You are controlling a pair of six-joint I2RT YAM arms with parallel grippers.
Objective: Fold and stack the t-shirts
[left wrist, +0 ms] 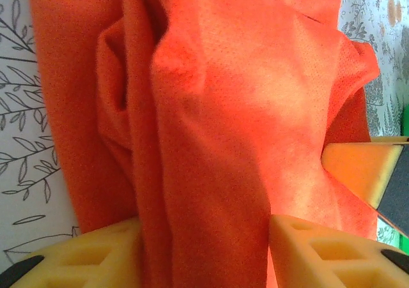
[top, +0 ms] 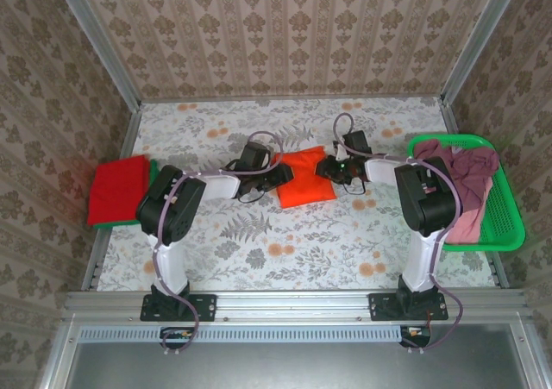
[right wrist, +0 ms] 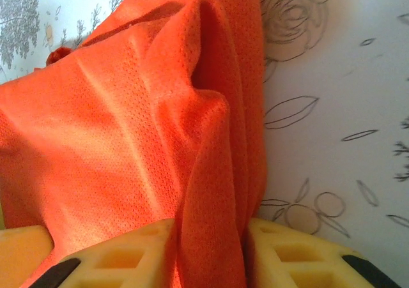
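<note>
A bright orange cloth t-shirt (top: 304, 178) lies on the floral-print tabletop (top: 285, 242), with brown damask wallpapered walls (top: 293, 35) around it. The left gripper (left wrist: 204, 256) and right gripper (right wrist: 211, 256) each have their still-open fingers around its fabric.

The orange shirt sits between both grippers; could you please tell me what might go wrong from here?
1. The left gripper and right gripper each have their still-open fingers around a bunched ridge of the orange shirt; pulling may drag layers apart and undo the fold.
2. The grippers face each other closely across the shirt, so they could collide.
3. The cloth is creased, so it may sit lumpy on the red shirt.
</note>
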